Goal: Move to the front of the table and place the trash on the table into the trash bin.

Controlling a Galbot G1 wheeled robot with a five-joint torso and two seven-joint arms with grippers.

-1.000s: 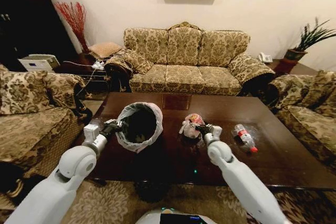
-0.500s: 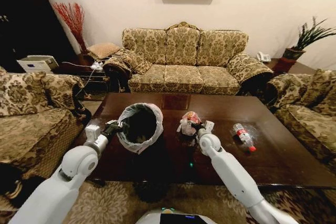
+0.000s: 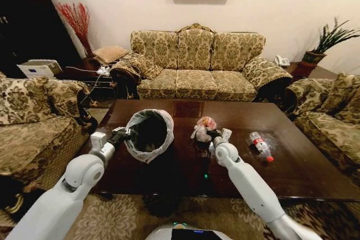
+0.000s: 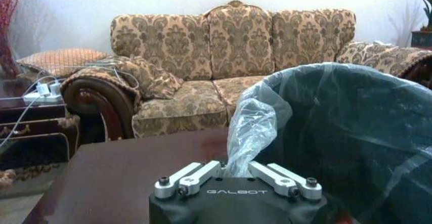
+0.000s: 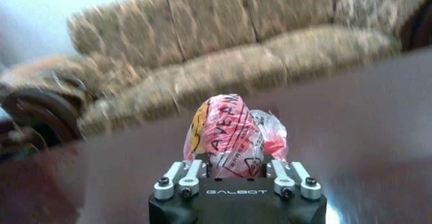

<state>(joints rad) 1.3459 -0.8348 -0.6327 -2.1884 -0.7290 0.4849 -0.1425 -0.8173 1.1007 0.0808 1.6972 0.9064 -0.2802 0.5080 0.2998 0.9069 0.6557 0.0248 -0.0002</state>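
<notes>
The right claw (image 3: 211, 135) is closing on the pink-white bag bundle (image 3: 203, 127) on the table (image 3: 292, 167) beside the trash bin (image 3: 149, 134); the left claw (image 3: 121, 134) grips the bin's liner (image 4: 251, 133); the red-capped bottle (image 3: 260, 146) remains.

The table (image 3: 292, 155) is seen from above by the head view; the sofa (image 4: 229, 57) beyond it is faced low by both wrist views.

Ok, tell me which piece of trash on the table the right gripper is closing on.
The pink-white plastic bag bundle, with the right gripper closing on it. The clear red-capped bottle lies untouched on the table, farther right.
</notes>
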